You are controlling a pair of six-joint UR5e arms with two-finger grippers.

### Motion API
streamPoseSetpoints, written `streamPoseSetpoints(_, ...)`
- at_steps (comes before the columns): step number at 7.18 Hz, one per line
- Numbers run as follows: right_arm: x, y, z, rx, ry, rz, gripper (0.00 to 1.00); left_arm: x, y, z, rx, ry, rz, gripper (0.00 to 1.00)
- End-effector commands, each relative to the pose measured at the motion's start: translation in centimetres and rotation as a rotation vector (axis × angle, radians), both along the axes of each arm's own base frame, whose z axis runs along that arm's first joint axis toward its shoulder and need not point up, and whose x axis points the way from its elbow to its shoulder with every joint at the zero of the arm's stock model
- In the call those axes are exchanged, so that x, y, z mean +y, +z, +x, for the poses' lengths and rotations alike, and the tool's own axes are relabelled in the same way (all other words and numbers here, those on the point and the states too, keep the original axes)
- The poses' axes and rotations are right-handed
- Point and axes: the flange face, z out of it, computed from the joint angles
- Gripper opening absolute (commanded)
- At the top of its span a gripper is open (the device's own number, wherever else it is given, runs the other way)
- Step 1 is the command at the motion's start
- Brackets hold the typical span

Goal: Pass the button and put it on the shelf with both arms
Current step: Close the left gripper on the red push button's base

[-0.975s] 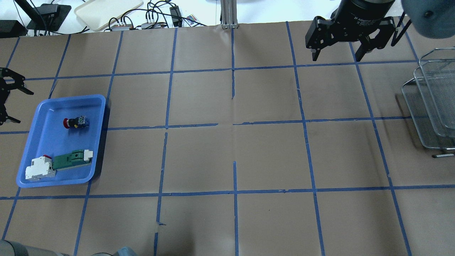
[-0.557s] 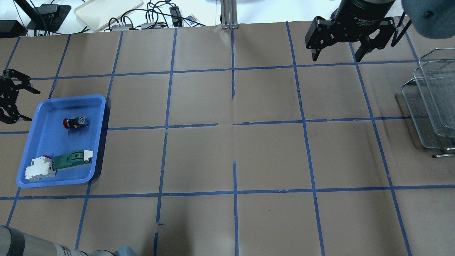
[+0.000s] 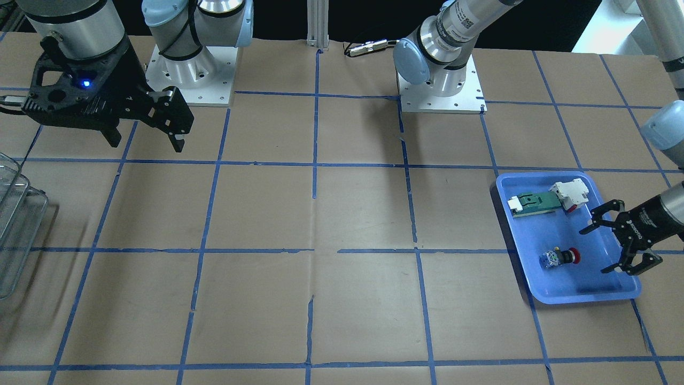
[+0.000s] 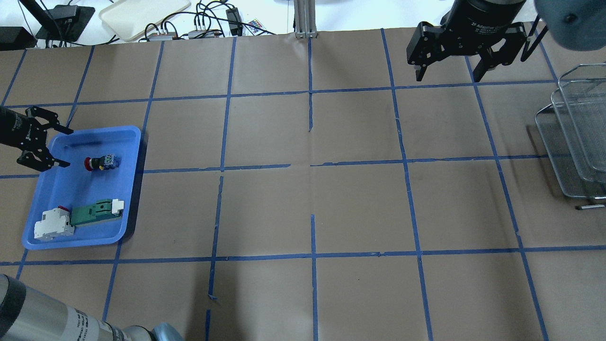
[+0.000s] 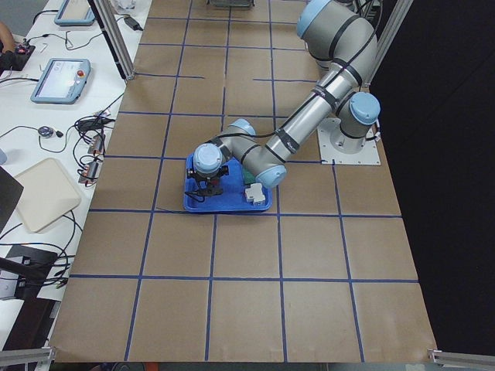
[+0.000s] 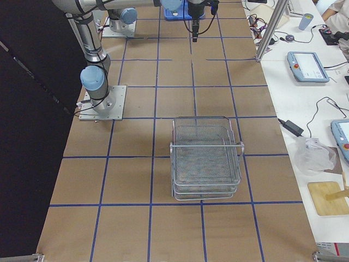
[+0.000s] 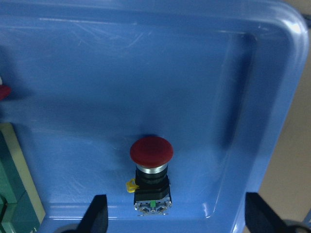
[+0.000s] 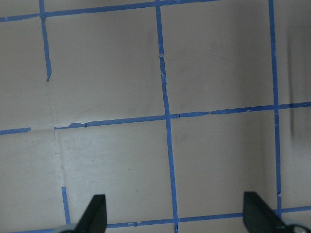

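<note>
Best view, left wrist, for the yellow tab at the button collar; shelf at overhead's right edge. Lies on its side in blue tray, below left tool, untouched; fingers spread wide, empty. Right tool likewise.

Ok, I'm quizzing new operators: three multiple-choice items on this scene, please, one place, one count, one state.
1. Where is the button? A) on the shelf B) in the tray C) on the table
2. How many parts lie in the tray? A) two B) five C) three
3. The left end effector is: A) open and empty B) shut on the button C) shut and empty
B, it lies on the tray's blue floor; C, button, green part and white block; A, jaws apart, nothing gripped.
</note>
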Motion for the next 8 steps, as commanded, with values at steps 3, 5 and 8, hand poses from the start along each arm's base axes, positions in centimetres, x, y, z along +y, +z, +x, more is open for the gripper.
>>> streamPoseSetpoints(3,0.0,-0.1,0.0,0.0,-0.001,0.002,1.0,-0.2,-4.0,0.1,0.044,-0.028,0.029,1.0)
streamPoseSetpoints(5,0.0,-0.2,0.0,0.0,-0.001,0.004,1.0,-0.1,-4.1,0.1,0.048,-0.043,0.024,0.98)
streamPoseSetpoints(8,0.0,-0.1,0.0,0.0,0.001,0.002,1.0,0.0,-4.5,0.2,0.046,-0.041,0.04,0.22)
